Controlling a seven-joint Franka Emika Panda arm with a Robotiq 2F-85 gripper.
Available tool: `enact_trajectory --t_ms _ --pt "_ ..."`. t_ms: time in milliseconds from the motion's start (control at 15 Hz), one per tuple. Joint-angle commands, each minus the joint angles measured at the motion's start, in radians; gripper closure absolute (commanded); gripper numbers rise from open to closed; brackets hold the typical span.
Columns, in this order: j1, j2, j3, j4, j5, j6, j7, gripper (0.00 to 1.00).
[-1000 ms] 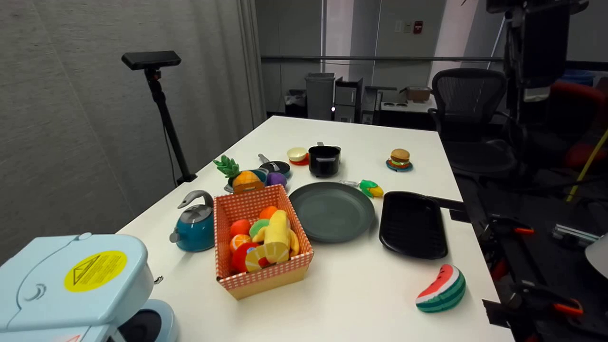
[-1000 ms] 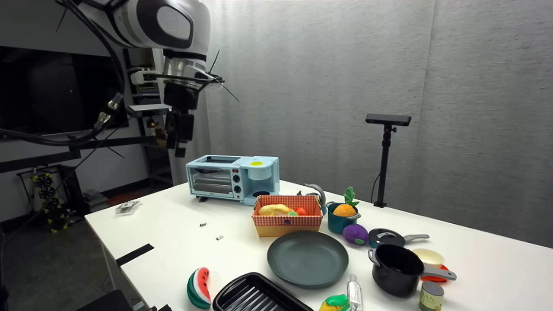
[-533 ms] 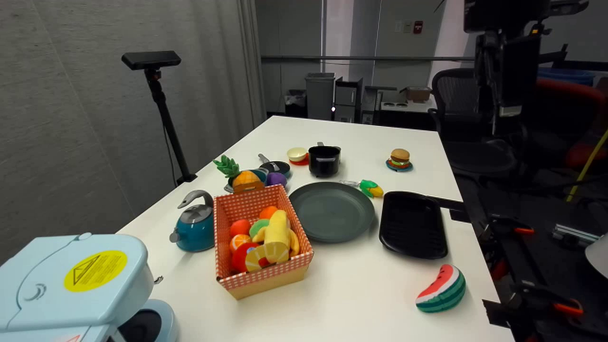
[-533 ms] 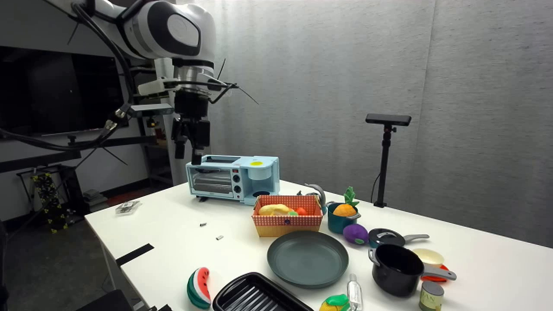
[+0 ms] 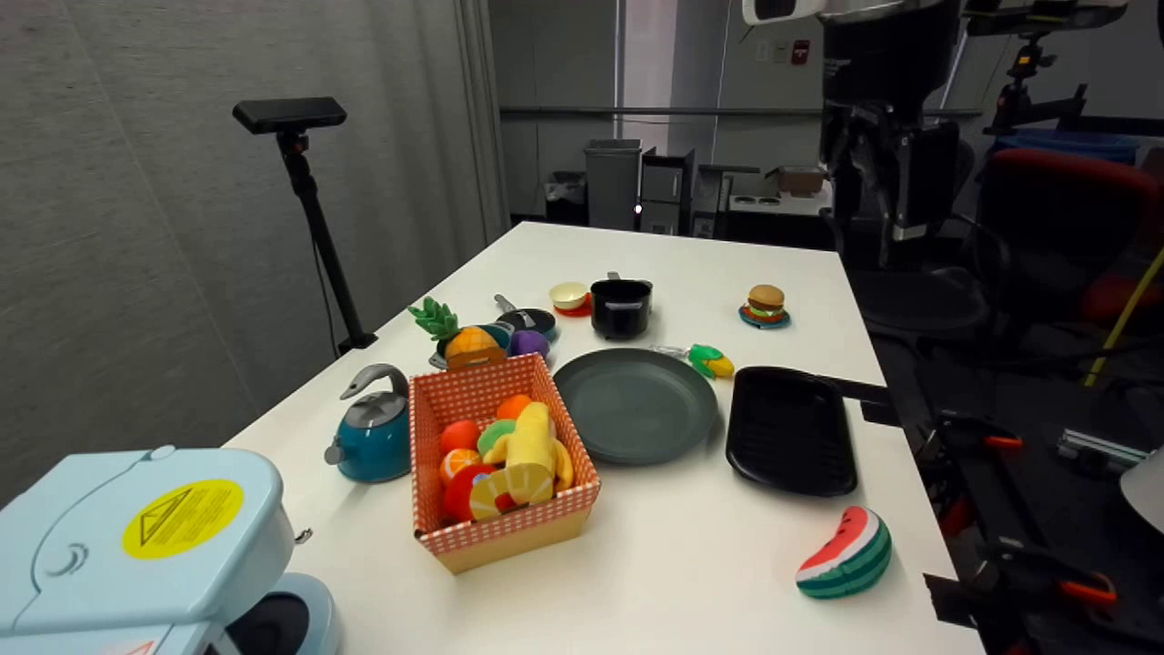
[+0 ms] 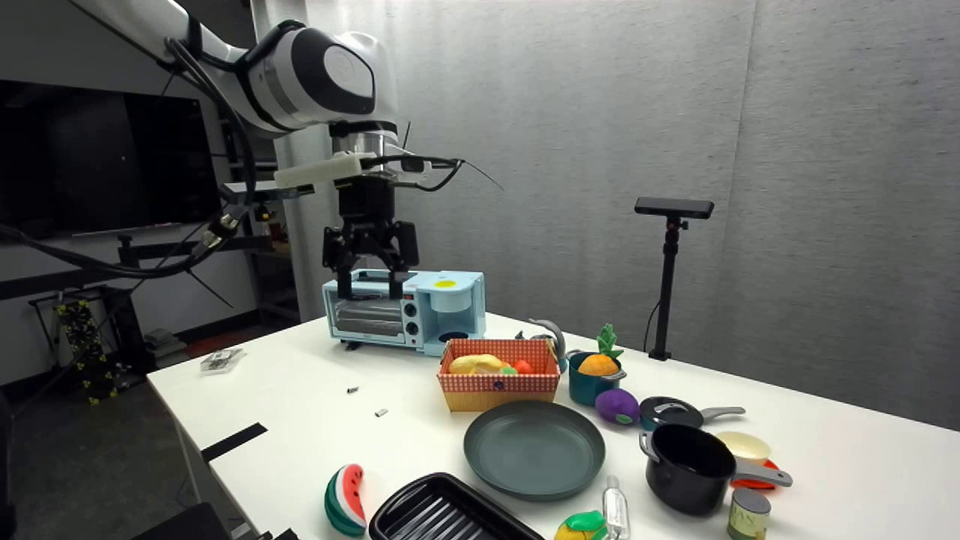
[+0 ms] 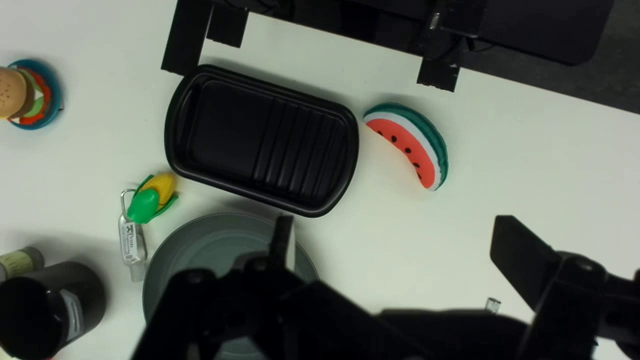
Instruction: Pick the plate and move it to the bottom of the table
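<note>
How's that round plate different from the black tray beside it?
The plate is round, while the tray is oblong with rounded corners. The plate is dark grey; the tray is black. The tray has parallel ridges across part of its floor; the plate shows none. Both have raised rims and lie flat on the white table.

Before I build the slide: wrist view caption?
Open end effector partly hides the dark grey plate; half-ribbed black tray and toy watermelon slice in full view.
</note>
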Motion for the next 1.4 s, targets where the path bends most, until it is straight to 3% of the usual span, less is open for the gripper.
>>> enact_trajectory --t_ms 0,333,667,1333 --pt "0.004 0.040 -0.026 0.005 -0.086 0.045 -0.145 0.00" --pt "0.004 0.080 -0.056 -0.021 -0.168 0.108 -0.342 0.00" --pt "0.000 0.164 -0.074 -0.062 -0.255 0.252 -0.537 0.00" --pt "-0.016 0.402 -0.070 -0.049 -0.388 0.453 -0.600 0.00"
